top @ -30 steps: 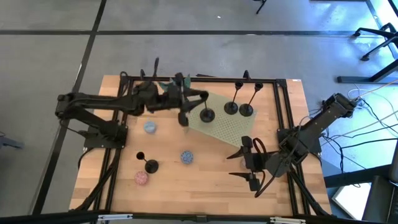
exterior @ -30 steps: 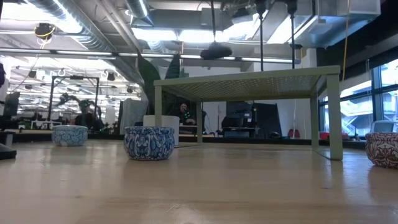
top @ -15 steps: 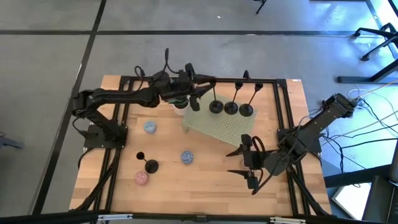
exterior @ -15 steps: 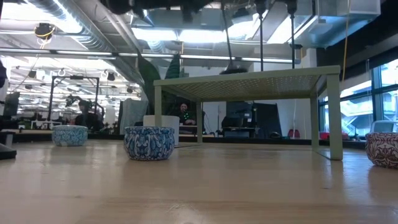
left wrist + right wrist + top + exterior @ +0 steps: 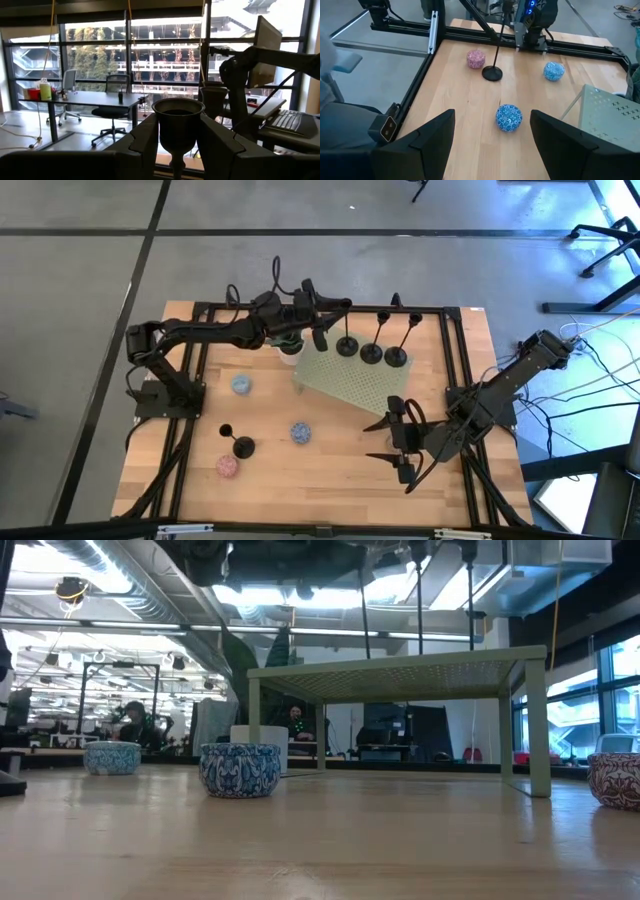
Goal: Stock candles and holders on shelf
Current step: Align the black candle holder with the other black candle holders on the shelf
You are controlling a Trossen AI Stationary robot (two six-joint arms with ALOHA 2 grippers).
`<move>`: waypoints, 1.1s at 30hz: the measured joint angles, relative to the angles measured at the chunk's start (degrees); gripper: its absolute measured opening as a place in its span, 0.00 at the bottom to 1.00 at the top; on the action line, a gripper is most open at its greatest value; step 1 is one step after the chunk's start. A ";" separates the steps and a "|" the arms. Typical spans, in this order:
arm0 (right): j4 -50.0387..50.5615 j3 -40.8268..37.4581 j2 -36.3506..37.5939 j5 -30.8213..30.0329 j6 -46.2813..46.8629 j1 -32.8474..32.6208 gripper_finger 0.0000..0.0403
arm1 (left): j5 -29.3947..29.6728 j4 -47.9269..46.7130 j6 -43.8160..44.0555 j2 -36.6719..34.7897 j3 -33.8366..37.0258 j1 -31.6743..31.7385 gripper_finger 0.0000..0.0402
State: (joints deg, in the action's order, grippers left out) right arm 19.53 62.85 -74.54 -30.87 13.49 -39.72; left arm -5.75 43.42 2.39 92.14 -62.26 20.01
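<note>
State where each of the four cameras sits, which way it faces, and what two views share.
High: above the table, facing straight down; both arms, the shelf, left gripper at its far edge.
Low: table height, facing level under the shelf; dark arm parts at top.
Left wrist: on left arm, facing windows; its fingers flank a holder's cup.
Right wrist: on right arm, facing the tabletop; open right gripper.
Shared: low and right wrist both show two blue candles.

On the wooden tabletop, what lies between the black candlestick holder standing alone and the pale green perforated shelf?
In the high view, one blue speckled round candle lies between the lone black candlestick holder and the pale green perforated shelf; the rest is bare wood.
</note>
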 joint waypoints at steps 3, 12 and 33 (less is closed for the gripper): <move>0.00 -0.02 0.00 0.00 -0.02 0.02 0.65 | 0.01 0.02 -0.90 -0.02 0.00 0.08 0.30; 0.00 -0.02 0.00 0.00 -0.02 0.02 0.65 | -0.87 0.31 -2.85 0.02 0.00 0.09 0.32; 0.00 -0.02 -0.02 -0.02 0.00 0.00 0.65 | -3.52 -6.08 -2.10 -2.87 0.02 -1.00 0.46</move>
State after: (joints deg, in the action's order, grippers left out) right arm 19.53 62.83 -74.56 -30.89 13.49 -39.72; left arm -9.28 37.35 0.30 89.26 -62.24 19.01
